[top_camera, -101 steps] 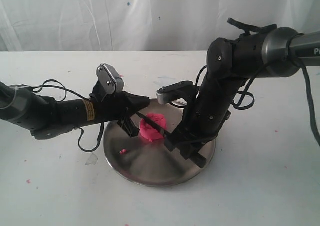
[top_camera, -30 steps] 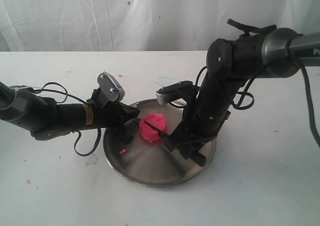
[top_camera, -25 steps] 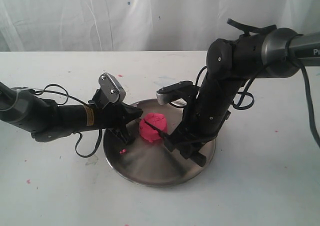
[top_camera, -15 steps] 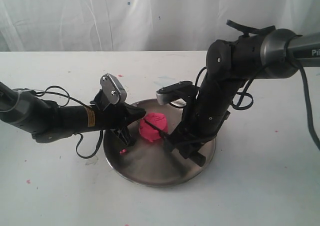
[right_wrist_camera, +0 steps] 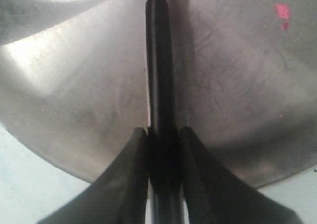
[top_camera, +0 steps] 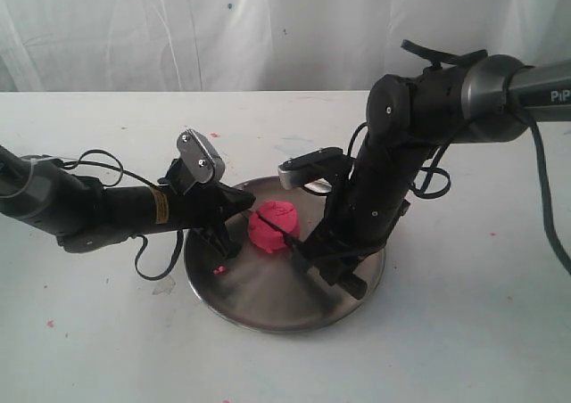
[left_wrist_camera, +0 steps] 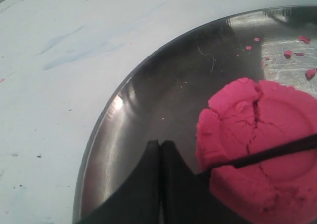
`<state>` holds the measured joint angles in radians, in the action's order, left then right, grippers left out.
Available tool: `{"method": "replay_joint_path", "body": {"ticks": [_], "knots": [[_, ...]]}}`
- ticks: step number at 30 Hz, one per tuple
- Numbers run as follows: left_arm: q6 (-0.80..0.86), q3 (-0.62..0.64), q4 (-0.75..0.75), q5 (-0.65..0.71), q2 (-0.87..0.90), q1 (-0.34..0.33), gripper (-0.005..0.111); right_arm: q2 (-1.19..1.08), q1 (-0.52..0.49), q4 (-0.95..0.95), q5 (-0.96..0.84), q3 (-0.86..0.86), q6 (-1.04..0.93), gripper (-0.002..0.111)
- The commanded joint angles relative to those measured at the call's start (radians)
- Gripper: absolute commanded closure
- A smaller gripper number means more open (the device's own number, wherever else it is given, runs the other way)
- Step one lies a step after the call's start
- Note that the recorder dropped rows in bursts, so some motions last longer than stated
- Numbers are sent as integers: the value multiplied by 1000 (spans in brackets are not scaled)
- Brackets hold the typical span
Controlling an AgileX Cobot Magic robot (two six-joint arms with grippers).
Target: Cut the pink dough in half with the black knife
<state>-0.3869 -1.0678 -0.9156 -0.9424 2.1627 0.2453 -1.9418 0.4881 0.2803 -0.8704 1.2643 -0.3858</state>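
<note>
Cutting looks to be the step in hand, judging by the blade laid across the dough. On the left, the left gripper (left_wrist_camera: 160, 152) sits low over the steel plate (top_camera: 268, 309). Its fingers (left_wrist_camera: 147, 187) are closed on the thin tip end of the knife, tips just beside the dough's edge; whether they touch it I cannot tell. The pink dough (top_camera: 270, 223) lies near the plate's middle, a thick round puck in one piece. Its top is cracked and lumpy, and small pink crumbs (left_wrist_camera: 289, 53) lie on the steel nearby. The black knife (right_wrist_camera: 158, 75) crosses the dough's top, sunk a little into the surface. On the right, the right gripper (right_wrist_camera: 162, 132) pinches the knife's handle. The next move likely calls for a firm press straight down to the plate, with the dough kept from sliding.
</note>
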Motion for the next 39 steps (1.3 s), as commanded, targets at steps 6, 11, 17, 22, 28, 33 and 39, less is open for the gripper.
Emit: {"method": "replay_joint_path", "body": {"ticks": [6,11,17,22,28,33,39], "knots": [[-4,7,-27,58,3,-1,107,-38,0,-3,53,3,-2,108],[-4,7,-27,60,3,-1,107,-55,0,-3,51,3,-2,108],[-4,7,-27,71,3,-1,107,-54,0,-3,49,3,-2,108],[-4,7,-27,111,3,-1,107,-54,0,-3,49,3,-2,108],[-4,7,-27,122,11,-1,107,-54,0,-3,47,3,-2,108],[19,7,-2,-15,11,-5,107,-54,0,-3,39,3,-14,108],[58,7,-36,-81,-67,-5,107,-54,0,-3,36,3,-14,108]]}}
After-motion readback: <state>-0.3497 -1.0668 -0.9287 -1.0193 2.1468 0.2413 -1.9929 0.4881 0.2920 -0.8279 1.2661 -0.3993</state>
